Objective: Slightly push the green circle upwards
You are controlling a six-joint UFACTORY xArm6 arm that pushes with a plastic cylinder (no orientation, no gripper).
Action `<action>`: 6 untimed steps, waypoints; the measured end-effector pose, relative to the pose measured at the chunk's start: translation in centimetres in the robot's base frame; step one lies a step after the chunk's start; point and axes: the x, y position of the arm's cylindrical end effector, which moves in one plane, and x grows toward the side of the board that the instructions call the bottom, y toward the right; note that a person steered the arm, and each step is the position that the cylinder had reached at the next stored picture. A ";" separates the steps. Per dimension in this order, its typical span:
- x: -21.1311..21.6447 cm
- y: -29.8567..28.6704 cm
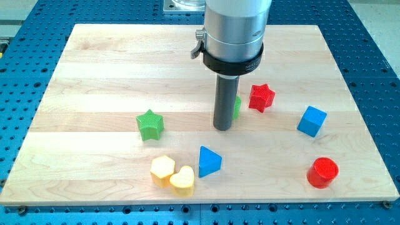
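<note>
**Inspector:** Your tip (222,128) stands on the counter (94,75) near the middle of the board. The green circle (237,107) is almost wholly hidden behind the rod; only a sliver shows at the rod's right edge, just left of the red star (261,97).

**Operator:** Is the tip placed properly for the push?

**Inspector:** You have it at the circle's lower left, touching or very close; I cannot tell which. A start from below suits an upward push, in my judgement, though the leftward offset may send the circle toward the red star.

**Operator:** And the end effector's state?

**Inspector:** You have no jaws to report: it is a plain rod, neither opening nor clasping anything.

**Operator:** Anything else nearby?

**Inspector:** The green star (150,124), blue triangle (209,161), blue cube (311,120), red cylinder (322,172), yellow hexagon (162,169) and yellow heart (182,180) sit well apart from your path.
</note>
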 end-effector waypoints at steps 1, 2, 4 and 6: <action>1.9 0.8; 1.0 3.9; -0.8 -2.0; 1.3 2.1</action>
